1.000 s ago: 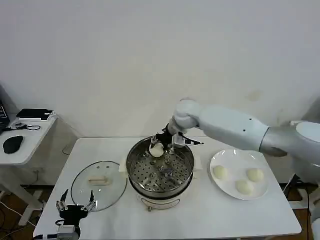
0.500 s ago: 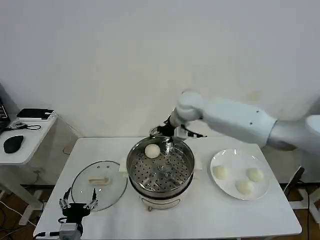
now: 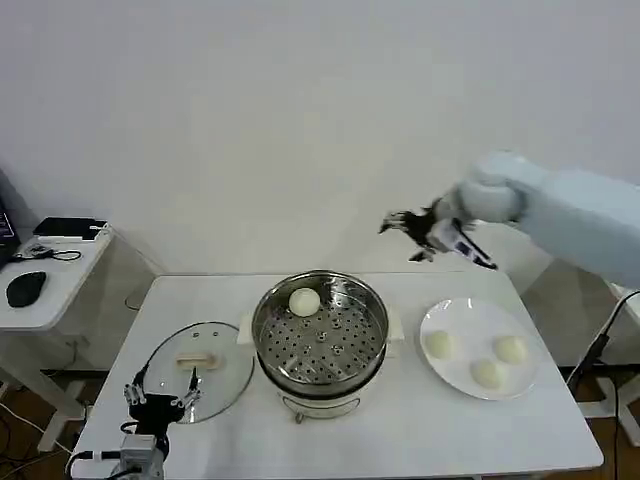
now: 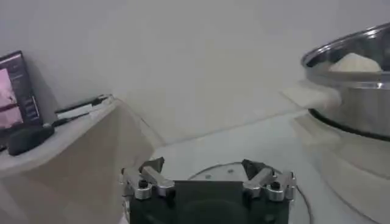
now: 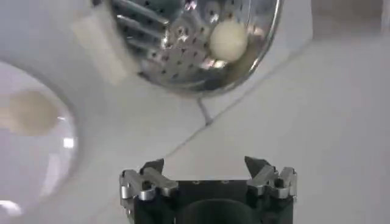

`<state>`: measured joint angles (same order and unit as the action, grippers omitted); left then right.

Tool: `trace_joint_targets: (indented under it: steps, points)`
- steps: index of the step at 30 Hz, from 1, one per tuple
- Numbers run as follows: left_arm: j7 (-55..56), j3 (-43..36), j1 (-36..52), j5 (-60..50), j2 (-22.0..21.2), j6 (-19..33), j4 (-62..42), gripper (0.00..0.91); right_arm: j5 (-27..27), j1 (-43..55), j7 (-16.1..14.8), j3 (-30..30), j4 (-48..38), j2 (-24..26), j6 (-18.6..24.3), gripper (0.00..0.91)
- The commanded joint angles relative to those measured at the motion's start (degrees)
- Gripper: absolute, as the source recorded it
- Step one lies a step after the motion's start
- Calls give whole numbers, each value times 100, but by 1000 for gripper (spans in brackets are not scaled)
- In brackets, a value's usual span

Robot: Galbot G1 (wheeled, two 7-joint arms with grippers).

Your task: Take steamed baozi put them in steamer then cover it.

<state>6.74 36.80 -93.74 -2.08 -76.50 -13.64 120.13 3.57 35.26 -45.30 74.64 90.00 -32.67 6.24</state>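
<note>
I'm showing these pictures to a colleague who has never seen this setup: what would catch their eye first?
Probably the shiny steamer in the middle of the white table, with a single baozi on its perforated tray. Next, the right gripper, open and empty, raised above the table behind the white plate that holds three more buns. The glass cover lies flat to the steamer's left, with the left gripper open at the table's near edge.

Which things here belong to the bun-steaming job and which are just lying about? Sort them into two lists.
Job: one cream-white round bun in the shiny steel steamer pot; three buns on the flat white plate; clear glass lid; open right gripper; open left gripper.

Lying about: black computer mouse, dark flat device, white side table.
</note>
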Motion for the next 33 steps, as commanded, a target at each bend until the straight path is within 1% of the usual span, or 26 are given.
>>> trace_joint_targets:
  steps: [1, 4, 5, 8, 10, 11, 12, 14, 18, 20, 26, 33]
  points:
    - [150, 135, 88, 332, 297, 20, -12, 907, -534, -2014, -73, -1064, 782, 1752, -1397, 907]
    - [169, 211, 81, 350, 353, 22, -8, 907, -616, -2688, -108, -1565, 569, 1660, -1491, 907]
    - [168, 220, 72, 351, 356, 22, 2, 907, -619, -2767, -117, -1625, 540, 1641, -1491, 907]
    - [161, 234, 30, 328, 342, 23, 50, 907, -718, -3414, -254, -2042, 358, 1453, -1483, 907]
    - [161, 244, -7, 307, 330, 26, 66, 907, -645, -3458, -390, -2061, 246, 1344, -1423, 907]
    - [157, 253, -20, 293, 316, 26, 72, 907, -624, -3463, -461, -2041, 78, 1193, -1418, 907]
    - [156, 269, -32, 285, 304, 25, 82, 907, -618, -3464, -475, -2036, 59, 1178, -1418, 907]
    - [156, 299, -42, 268, 269, 22, 81, 907, -467, -3472, -569, -1992, -260, 935, -1368, 907]
    - [156, 322, -47, 235, 247, 17, 42, 907, -428, -3502, -531, -1933, -666, 620, -1416, 907]
    - [156, 342, -46, 231, 232, 12, 35, 907, -402, -3549, -462, -1954, -900, 317, -1454, 907]
    - [146, 364, -52, 175, 202, 4, -4, 907, -237, -3553, -366, -2111, -1616, -390, -1413, 907]
    - [138, 430, -65, 172, 197, 14, -53, 907, -226, -3487, -357, -2159, -2109, -846, -1378, 907]
